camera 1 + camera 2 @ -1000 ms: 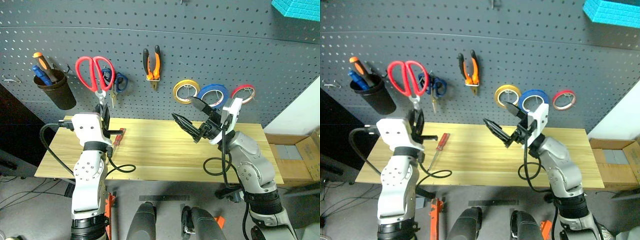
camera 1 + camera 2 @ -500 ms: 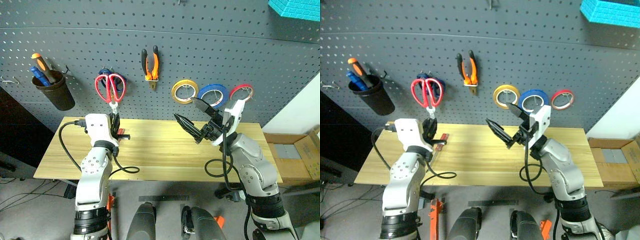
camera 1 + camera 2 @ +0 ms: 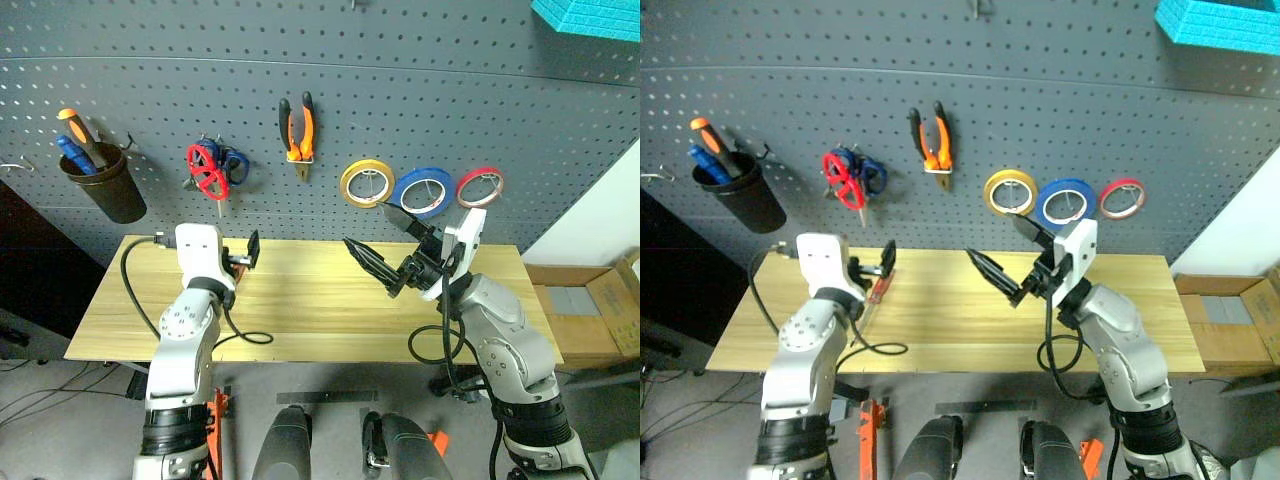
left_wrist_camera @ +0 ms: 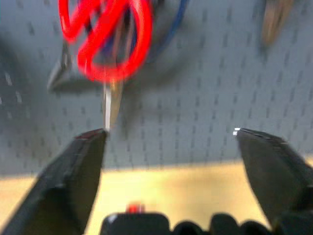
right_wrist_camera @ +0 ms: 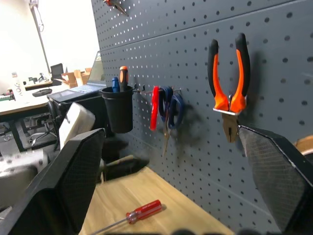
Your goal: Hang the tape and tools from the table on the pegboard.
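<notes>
Nearest the camera, the left hand (image 3: 243, 256) sits at the left-centre of the head views, well above the desk (image 3: 300, 330), its two black fingers spread apart and grasping nothing. The right hand (image 3: 385, 245) hangs right of centre, raised above the desk, fingers likewise spread wide and empty.

On the desk, just beside the left hand, lies the screwdriver (image 3: 878, 288) with its red handle; the right wrist view shows it flat on the wood (image 5: 129, 215), near the wall.

Behind the desk stands the pegboard (image 3: 450, 110). At its left-centre the red-handled scissors (image 3: 204, 172) hang in front of the blue-handled scissors (image 3: 236, 165), blades down. The orange-and-black pliers (image 3: 302, 128) hang at upper centre. To the right hang three rolls in a row: a yellow roll (image 3: 366, 182), the blue tape (image 3: 424, 191) and a red roll (image 3: 480, 186). At far left a black cup (image 3: 103, 184) holds orange and blue-handled tools (image 3: 78, 135).
</notes>
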